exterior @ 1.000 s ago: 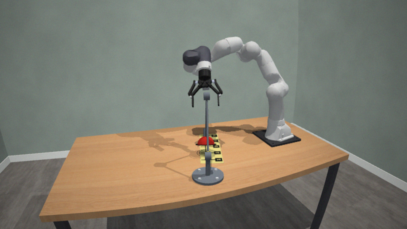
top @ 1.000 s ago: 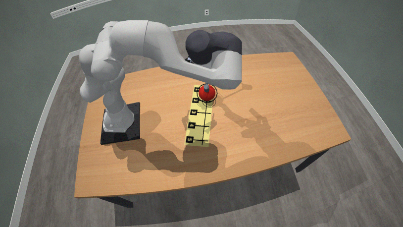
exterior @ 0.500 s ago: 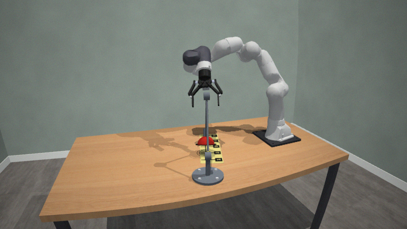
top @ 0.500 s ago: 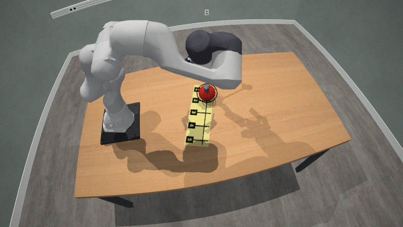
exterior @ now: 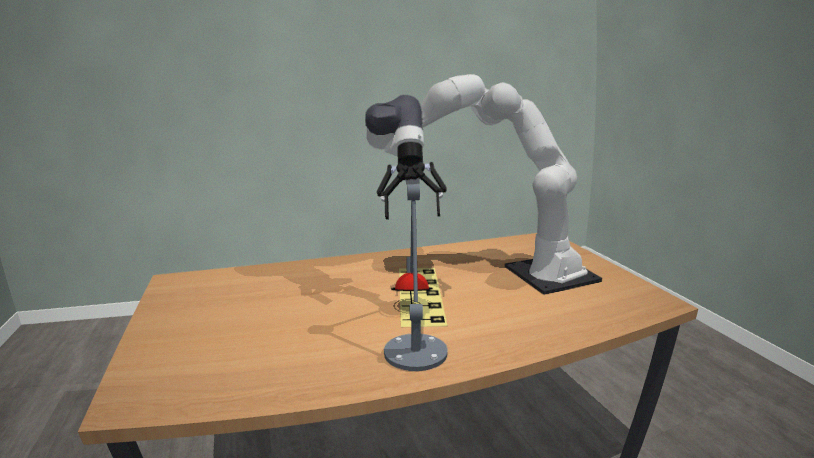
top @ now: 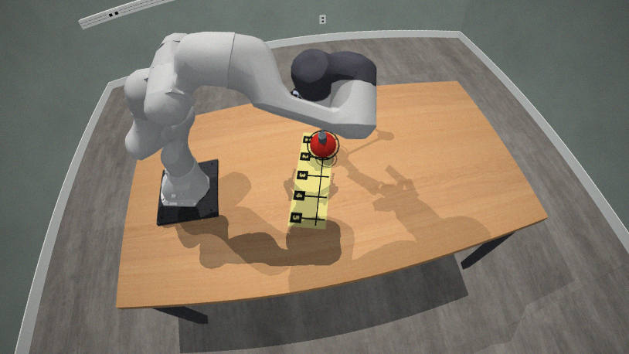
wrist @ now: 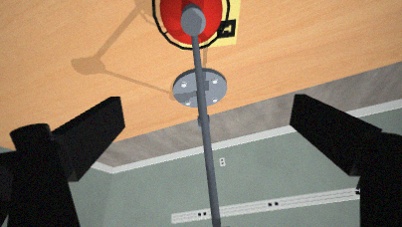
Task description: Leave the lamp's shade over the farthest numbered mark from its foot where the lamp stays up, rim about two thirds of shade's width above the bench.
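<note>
The black two-fingered gripper [exterior: 412, 216] [wrist: 208, 111] is hanging spread above the red dome-shaped lampshade [top: 323, 146] [exterior: 412, 282] [wrist: 213, 20], which is hovering near marks 1 and 2, its loose-jointed lamp probably swinging easily and calling for a gentle hold on the shade's grey top knob [top: 322, 137] [wrist: 193, 21].
</note>
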`<action>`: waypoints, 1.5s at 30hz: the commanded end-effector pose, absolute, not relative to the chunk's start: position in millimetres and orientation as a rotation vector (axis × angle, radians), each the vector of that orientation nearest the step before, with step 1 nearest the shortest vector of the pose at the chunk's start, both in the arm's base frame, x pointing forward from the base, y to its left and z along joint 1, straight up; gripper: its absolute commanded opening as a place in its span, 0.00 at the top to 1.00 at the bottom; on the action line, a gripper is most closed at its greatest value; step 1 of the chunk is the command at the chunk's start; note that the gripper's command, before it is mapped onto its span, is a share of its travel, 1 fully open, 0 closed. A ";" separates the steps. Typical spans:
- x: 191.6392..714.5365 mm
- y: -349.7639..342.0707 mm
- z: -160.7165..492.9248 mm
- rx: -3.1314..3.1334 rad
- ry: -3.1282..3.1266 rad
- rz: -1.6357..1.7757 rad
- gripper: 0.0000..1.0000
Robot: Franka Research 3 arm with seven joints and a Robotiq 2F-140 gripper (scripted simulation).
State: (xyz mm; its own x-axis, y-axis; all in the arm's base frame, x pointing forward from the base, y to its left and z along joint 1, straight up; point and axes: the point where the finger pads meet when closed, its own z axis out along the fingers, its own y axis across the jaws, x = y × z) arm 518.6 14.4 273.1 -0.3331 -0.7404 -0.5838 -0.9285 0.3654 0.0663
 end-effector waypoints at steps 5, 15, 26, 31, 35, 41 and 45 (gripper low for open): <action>525.6 25.3 254.7 -1.468 2.129 0.528 0.00; 526.9 37.7 240.3 -1.470 2.134 0.535 0.00; 528.1 51.7 224.3 -1.478 2.133 0.543 0.00; 529.0 59.4 215.3 -1.482 2.133 0.545 0.00; 529.8 65.6 208.0 -1.485 2.132 0.546 0.00; 530.8 73.3 199.0 -1.489 2.132 0.548 0.00; 532.7 73.2 197.0 -1.495 2.117 0.542 0.00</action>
State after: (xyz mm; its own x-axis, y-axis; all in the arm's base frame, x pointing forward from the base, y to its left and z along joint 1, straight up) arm 529.0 74.3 201.3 -0.3221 -0.7504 -0.5772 -0.9355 0.3458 0.0726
